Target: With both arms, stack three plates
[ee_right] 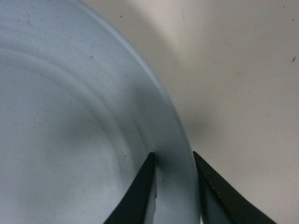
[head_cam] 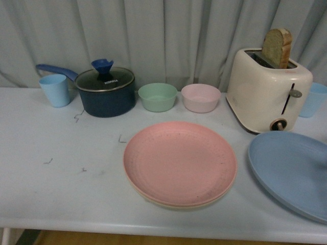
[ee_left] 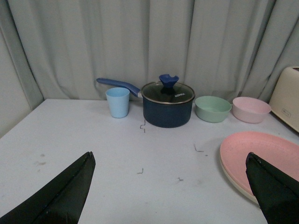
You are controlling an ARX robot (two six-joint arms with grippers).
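— Pinching narrow, with the right gripper (ee_right: 173, 155), on the rim of the light blue plate (ee_right: 70, 116) at the right of the white table (head_cam: 61, 178); spreading the left gripper (ee_left: 170, 191) wide above the table.

— Counting what beyond?

— Counting three plates, pink plate (head_cam: 179, 161) lying on cream plate (head_cam: 179, 205) at centre. Lining up green bowl (head_cam: 158, 97), pink bowl (head_cam: 200, 98), two blue cups (head_cam: 54, 90) (head_cam: 312, 99), one lidded pot (head_cam: 106, 97) and one toaster (head_cam: 265, 94) holding a bread slice (head_cam: 277, 47), against a grey curtain (head_cam: 153, 35).

Front centre of the bench (head_cam: 61, 178), the top plate (head_cam: 180, 162) sits on the lower plate (head_cam: 173, 204). At the right edge lies the third plate (head_cam: 291, 171), toaster (head_cam: 265, 92) just behind. Along the back edge, left to right: cup (head_cam: 55, 90), pot (head_cam: 106, 94), left bowl (head_cam: 157, 97), right bowl (head_cam: 200, 98).
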